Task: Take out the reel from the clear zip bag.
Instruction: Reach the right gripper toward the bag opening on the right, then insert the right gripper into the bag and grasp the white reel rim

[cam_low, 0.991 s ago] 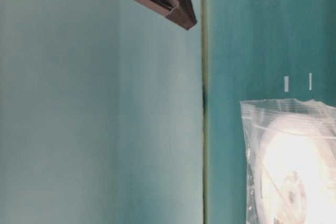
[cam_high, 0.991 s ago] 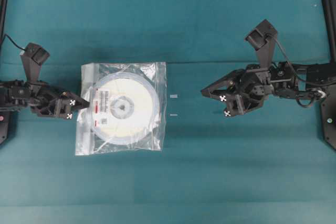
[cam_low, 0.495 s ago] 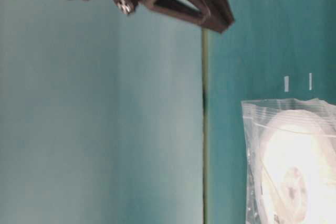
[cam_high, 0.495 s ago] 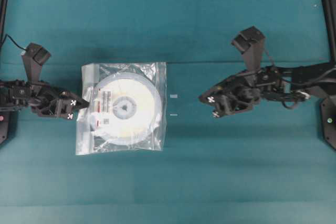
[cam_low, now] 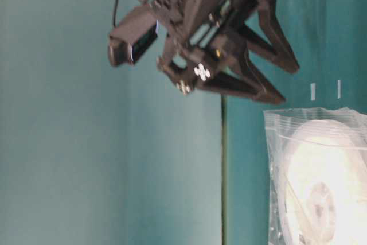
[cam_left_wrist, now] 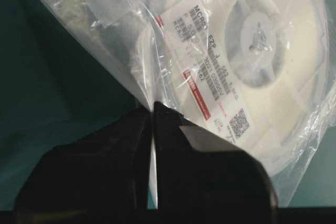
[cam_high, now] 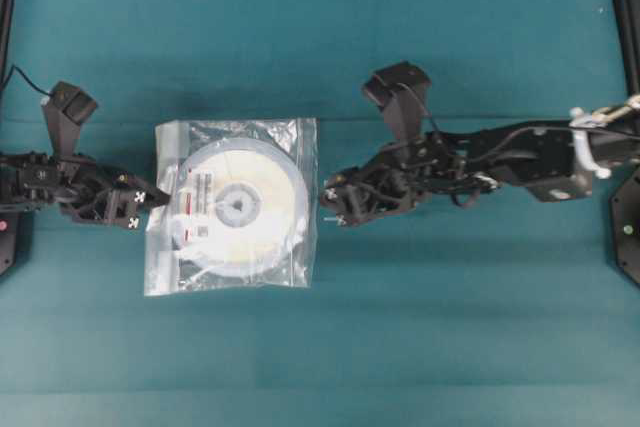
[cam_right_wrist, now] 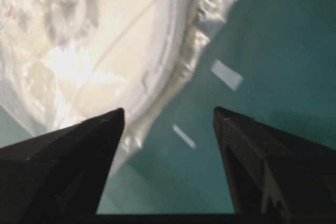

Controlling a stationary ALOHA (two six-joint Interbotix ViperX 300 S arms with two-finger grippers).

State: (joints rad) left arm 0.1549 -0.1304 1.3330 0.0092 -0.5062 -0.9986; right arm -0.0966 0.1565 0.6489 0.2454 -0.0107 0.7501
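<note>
White reel [cam_high: 237, 204] inside clear zip bag [cam_high: 300, 162].

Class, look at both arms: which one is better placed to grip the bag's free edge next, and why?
The right. Its end effector is open beside the clear zip bag's free edge, while the left end effector is shut on the opposite edge, anchoring the bag with the reel inside.

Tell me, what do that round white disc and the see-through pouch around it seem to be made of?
The reel looks like rigid, matte white plastic, with a cream inner area and a printed paper-like label. The clear zip bag appears to be thin, glossy plastic film: it crinkles, catches glare, and shows the reel through it.
</note>
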